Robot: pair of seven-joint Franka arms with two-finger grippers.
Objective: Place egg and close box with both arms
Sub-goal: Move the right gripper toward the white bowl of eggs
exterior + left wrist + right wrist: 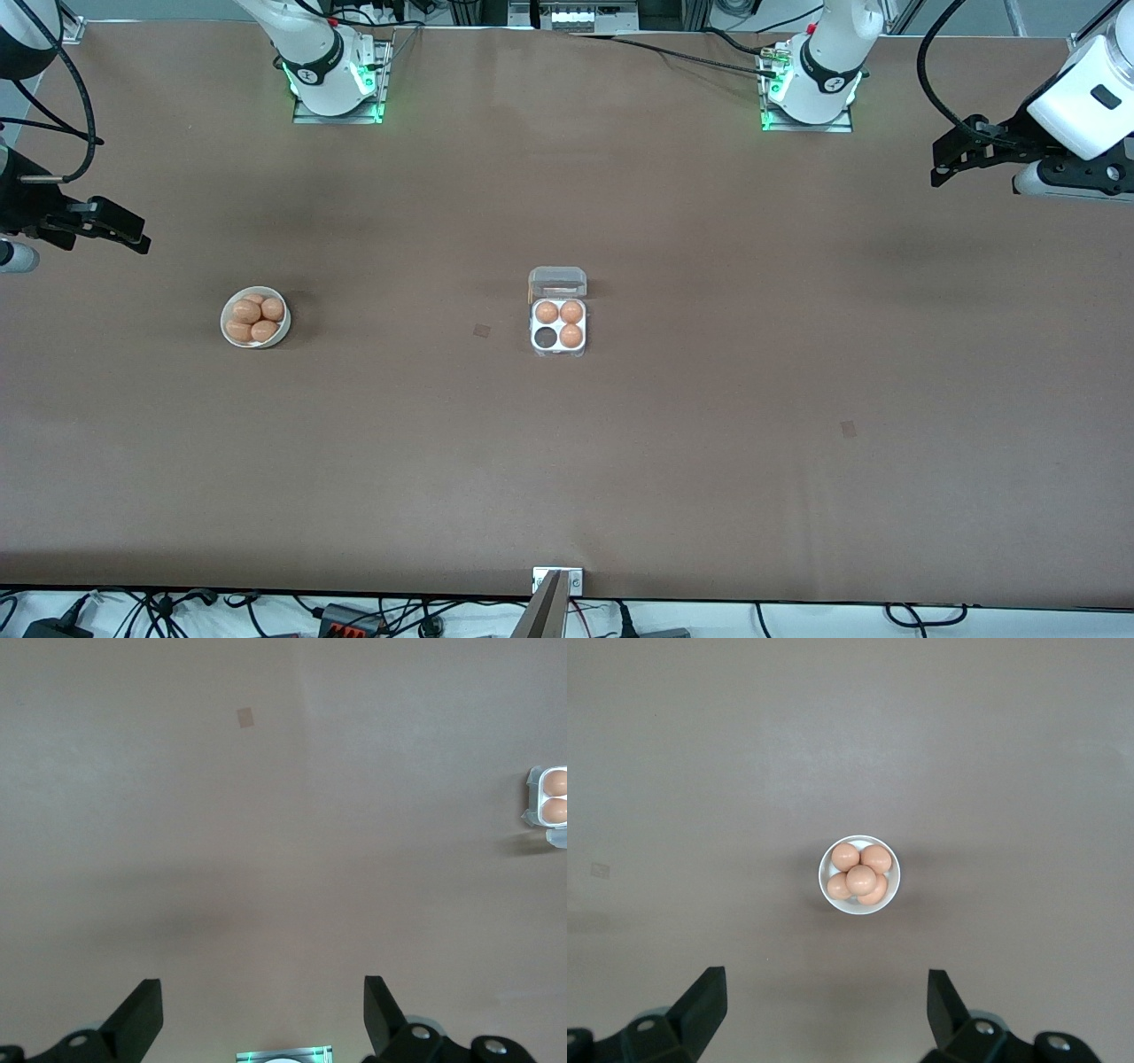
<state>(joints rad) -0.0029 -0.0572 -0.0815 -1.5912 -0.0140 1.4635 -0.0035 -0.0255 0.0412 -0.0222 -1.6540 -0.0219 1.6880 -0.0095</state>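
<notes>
three eggs in box (558, 338), five in bowl (232, 335), grippers apart

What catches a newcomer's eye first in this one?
The open egg box at mid-table, holding three eggs with one cell empty. Then the white bowl of eggs toward the right arm's end. The left gripper and right gripper wait open above the table's ends.
</notes>
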